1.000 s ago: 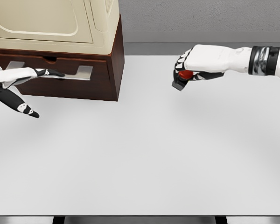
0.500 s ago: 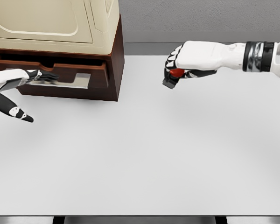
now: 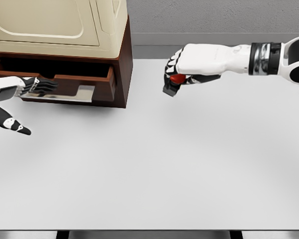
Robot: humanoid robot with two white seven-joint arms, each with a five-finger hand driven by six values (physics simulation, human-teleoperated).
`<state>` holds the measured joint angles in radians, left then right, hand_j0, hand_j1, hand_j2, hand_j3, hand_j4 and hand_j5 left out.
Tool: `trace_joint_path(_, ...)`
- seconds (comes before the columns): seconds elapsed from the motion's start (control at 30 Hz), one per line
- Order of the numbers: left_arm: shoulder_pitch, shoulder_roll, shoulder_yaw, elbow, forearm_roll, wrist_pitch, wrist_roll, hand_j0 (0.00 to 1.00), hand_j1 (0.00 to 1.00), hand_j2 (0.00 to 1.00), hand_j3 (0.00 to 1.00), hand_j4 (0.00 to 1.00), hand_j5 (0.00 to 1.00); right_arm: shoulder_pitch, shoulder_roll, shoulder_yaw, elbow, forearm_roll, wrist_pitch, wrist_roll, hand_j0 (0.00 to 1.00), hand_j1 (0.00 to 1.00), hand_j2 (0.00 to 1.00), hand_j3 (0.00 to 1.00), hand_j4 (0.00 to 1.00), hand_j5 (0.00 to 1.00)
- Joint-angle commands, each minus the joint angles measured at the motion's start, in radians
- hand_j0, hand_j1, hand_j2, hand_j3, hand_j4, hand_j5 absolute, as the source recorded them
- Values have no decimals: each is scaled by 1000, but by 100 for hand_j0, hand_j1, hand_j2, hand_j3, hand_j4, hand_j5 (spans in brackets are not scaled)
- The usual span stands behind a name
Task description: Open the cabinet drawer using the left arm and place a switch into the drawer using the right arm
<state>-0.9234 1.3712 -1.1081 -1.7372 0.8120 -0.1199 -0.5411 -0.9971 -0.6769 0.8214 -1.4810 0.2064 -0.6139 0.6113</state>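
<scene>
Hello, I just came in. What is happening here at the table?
A two-armed robot is working at a white table. Its left hand has its fingers at the metal handle of a cabinet drawer, which stands partly open. Its right hand holds a red and black switch above the table, to the right of the cabinet. The switch is not yet in the drawer.

left hand (image 3: 20, 89) at drawer (image 3: 65, 85) handle, right hand (image 3: 177, 69) seemingly gripping switch (image 3: 173, 83)
</scene>
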Motion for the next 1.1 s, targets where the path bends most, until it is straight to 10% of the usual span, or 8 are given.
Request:
trace_joint_path(0.0,0,9,-2,-5,6,6,1,100,100,100,100,100,100,-2,8,4,-2,-7,3,0,50,50,50,50,50,50)
trace_joint_path(1.07,14,42,-4,-25,121,39,-49,100,100,100,100,100,100,-123,122,54,-61,-96,3,0,50,50,50,50,50,50)
